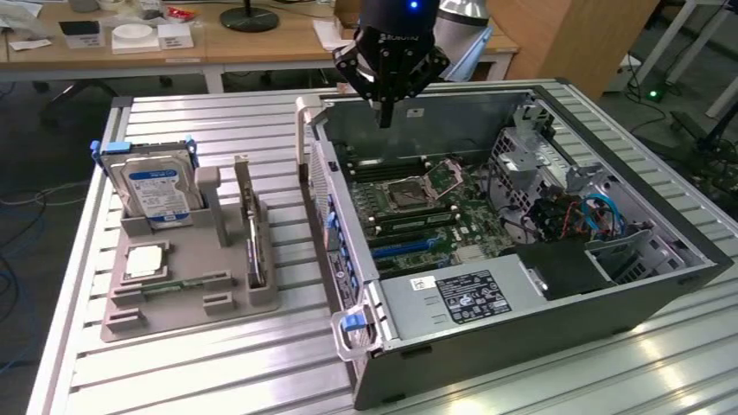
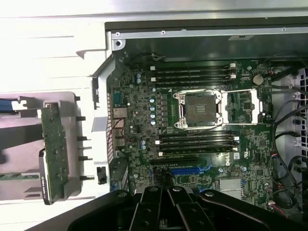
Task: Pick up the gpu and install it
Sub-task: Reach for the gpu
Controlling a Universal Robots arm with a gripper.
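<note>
Spanning the scene, slatted counter point(image 1: 207, 130) carries the open computer case point(image 1: 554, 337) toward its exterior-view right edge. Grey holder point(image 1: 162, 318) sits just beside the case, toward the left edge. The gpu point(image 1: 251, 233) stands on edge in it, untouched. Gripper point(image 1: 386, 117) hangs pressed together, pinching nothing, over the case's motherboard.

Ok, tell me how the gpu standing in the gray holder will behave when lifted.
The gpu stands on edge in a slot of the gray holder, thin and tall, so it would likely tip once free. As a circuit board it probably stays stiff, not floppy. Its exposed components suggest it is fragile.
</note>
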